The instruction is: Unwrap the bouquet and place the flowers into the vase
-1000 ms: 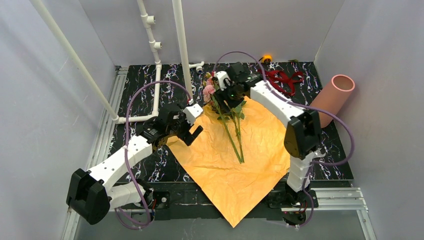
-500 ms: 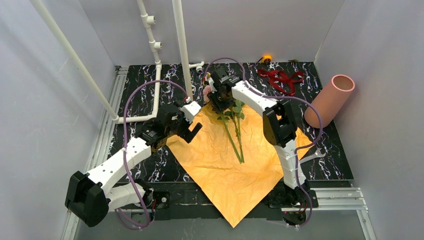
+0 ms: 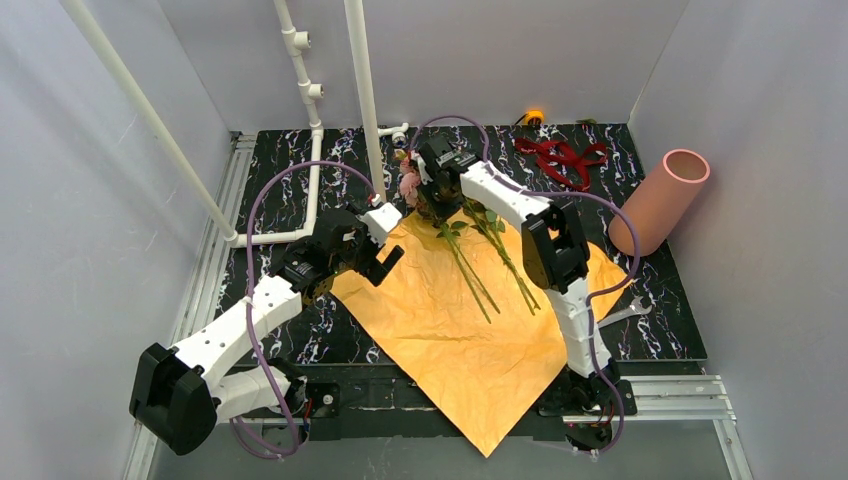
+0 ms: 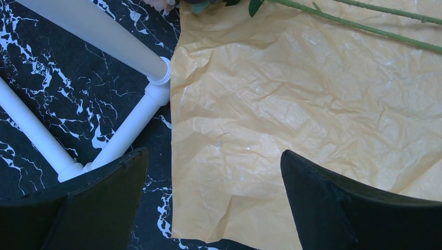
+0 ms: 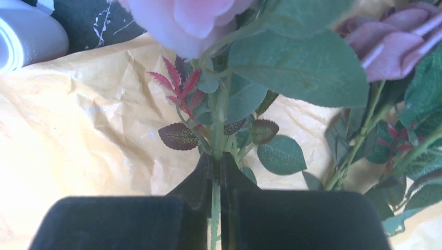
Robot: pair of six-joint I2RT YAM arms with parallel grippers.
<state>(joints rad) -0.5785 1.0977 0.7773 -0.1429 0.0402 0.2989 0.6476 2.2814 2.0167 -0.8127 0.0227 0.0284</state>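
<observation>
black table (image 3: 670, 310) holds the flat orange paper (image 3: 450, 350). the right gripper (image 5: 215, 166) just pinched shut on a flower stem (image 5: 215, 208), maybe only one. the vase (image 3: 660, 200) stands at far right. left gripper (image 4: 213, 172) hangs open.

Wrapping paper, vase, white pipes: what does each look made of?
Wrapping paper: a thin orange sheet, slightly glossy, likely waxed or plastic-coated paper; its sharp crinkles catch highlights.
Vase: a matte salmon-pink tube with a thick wall, probably plastic or cardboard; it shows no shine, and I cannot tell which.
White pipes: smooth semi-gloss plastic, PVC-like, joined by moulded fittings.
</observation>
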